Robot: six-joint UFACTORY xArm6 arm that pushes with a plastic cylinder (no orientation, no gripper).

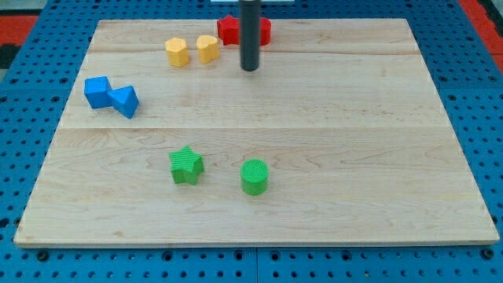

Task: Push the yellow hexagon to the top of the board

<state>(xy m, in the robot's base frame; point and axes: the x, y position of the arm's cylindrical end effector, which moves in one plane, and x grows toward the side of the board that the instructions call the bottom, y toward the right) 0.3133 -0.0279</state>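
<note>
Two yellow blocks sit near the view's top, left of centre. The left one (178,52) looks like the yellow hexagon; the right yellow block (207,48) stands close beside it and its shape is unclear. My tip (250,69) rests on the board a short way to the right of the right yellow block, apart from it. The dark rod rises out of the view's top and stands between two red blocks in the view at the top edge.
A blue block (97,91) and a blue triangle (125,101) touch at the view's left. A green star (186,165) and a green cylinder (255,176) sit toward the view's bottom. The wooden board (354,141) lies on a blue perforated table.
</note>
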